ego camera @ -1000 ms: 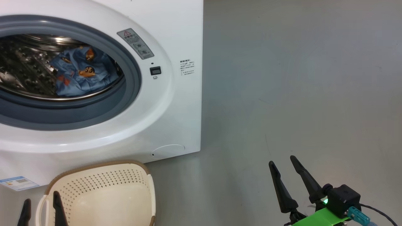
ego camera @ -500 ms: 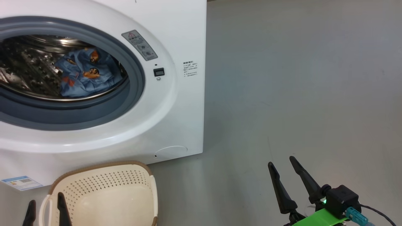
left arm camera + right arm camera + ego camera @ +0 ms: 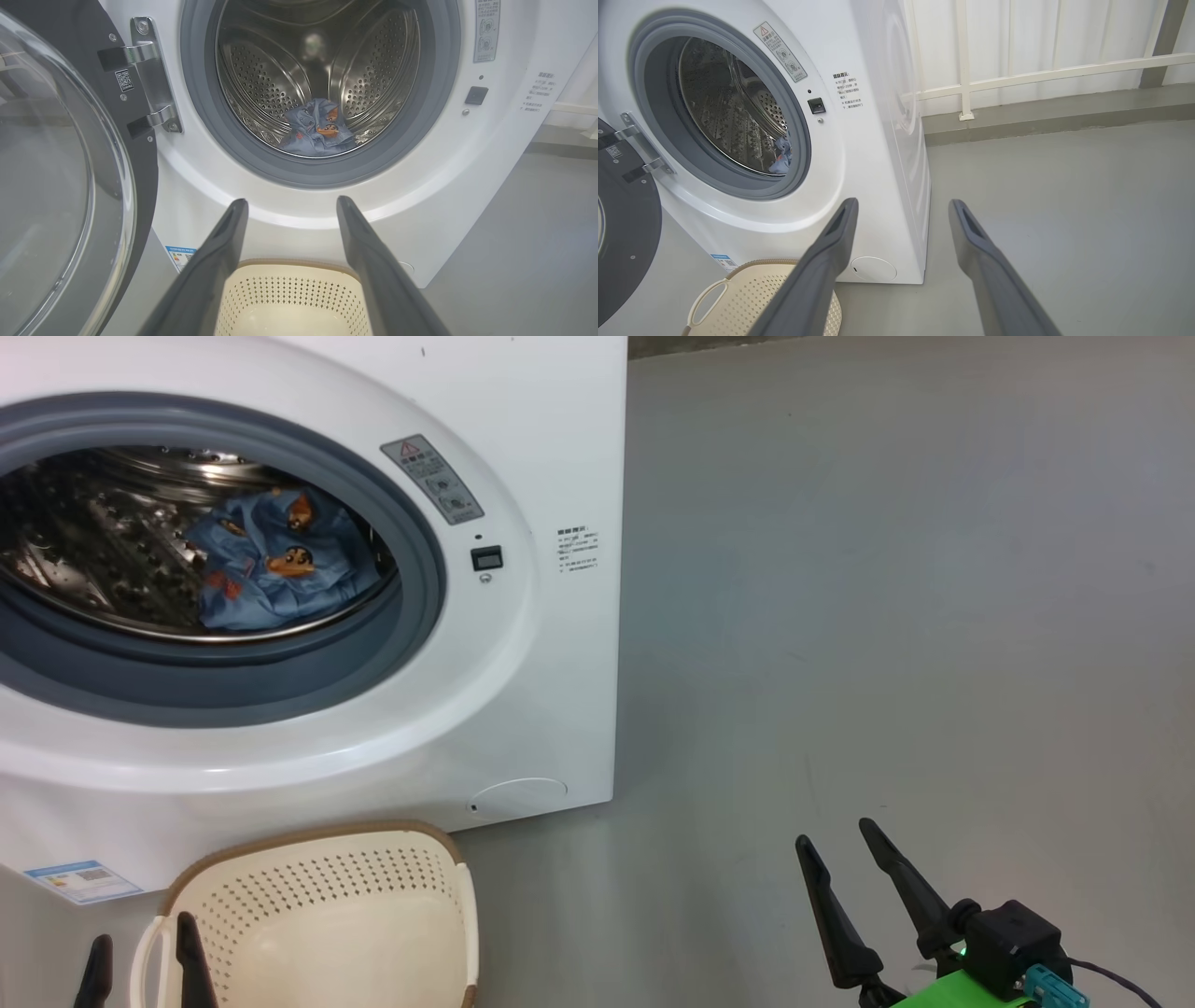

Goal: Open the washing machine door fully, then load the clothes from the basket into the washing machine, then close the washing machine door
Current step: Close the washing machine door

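The white washing machine (image 3: 551,448) fills the left of the head view, its door (image 3: 60,186) swung wide open to the left in the left wrist view. The light blue clothes (image 3: 280,569) lie inside the steel drum (image 3: 280,70). Below the opening the cream basket (image 3: 317,915) sits on the floor with nothing showing in it. My left gripper (image 3: 140,947) hangs open over the basket's left handle, empty. Out over bare floor to the right, my right gripper (image 3: 836,835) is open and empty too.
Grey floor (image 3: 887,616) stretches to the right of the washer. A white railing (image 3: 1017,74) runs along the far wall behind it. The open door (image 3: 621,233) juts out at the washer's left side.
The whole head picture has slid right and slightly down, so the camera has moved. Both grippers stay open and keep their places relative to the basket and floor.
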### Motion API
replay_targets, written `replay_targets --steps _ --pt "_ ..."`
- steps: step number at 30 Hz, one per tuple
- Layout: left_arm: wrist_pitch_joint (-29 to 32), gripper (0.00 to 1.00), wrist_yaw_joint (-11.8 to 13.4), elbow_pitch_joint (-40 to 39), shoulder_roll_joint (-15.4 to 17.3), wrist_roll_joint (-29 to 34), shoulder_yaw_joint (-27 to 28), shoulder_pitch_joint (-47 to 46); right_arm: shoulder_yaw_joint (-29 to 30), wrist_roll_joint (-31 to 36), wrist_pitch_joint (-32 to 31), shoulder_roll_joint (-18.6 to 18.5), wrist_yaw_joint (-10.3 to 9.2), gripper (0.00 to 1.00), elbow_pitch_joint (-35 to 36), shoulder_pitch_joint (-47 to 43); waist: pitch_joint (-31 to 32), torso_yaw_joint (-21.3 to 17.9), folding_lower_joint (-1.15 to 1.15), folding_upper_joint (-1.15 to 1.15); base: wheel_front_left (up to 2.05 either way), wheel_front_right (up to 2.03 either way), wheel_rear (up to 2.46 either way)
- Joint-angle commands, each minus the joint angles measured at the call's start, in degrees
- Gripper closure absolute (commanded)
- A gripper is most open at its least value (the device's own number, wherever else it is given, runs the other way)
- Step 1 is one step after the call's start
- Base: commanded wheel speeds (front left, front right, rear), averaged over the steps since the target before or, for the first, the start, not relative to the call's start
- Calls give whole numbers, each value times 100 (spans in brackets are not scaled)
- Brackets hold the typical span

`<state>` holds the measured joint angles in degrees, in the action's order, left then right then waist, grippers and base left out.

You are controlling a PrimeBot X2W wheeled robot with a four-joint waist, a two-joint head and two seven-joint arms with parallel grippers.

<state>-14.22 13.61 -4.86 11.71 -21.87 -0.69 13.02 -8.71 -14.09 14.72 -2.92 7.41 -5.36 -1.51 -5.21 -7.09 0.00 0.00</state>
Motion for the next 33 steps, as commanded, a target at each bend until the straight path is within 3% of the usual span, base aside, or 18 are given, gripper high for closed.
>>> replay_targets --steps 1,33 --pt "-76 0 9 -88 64 49 194 -83 -175 36 28 4 8 0 130 41 5 21 0 0 0 0 0" --pt "-77 0 -77 9 -51 105 229 -146 -216 42 28 -48 8 0 113 51 43 202 0 0 0 0 0"
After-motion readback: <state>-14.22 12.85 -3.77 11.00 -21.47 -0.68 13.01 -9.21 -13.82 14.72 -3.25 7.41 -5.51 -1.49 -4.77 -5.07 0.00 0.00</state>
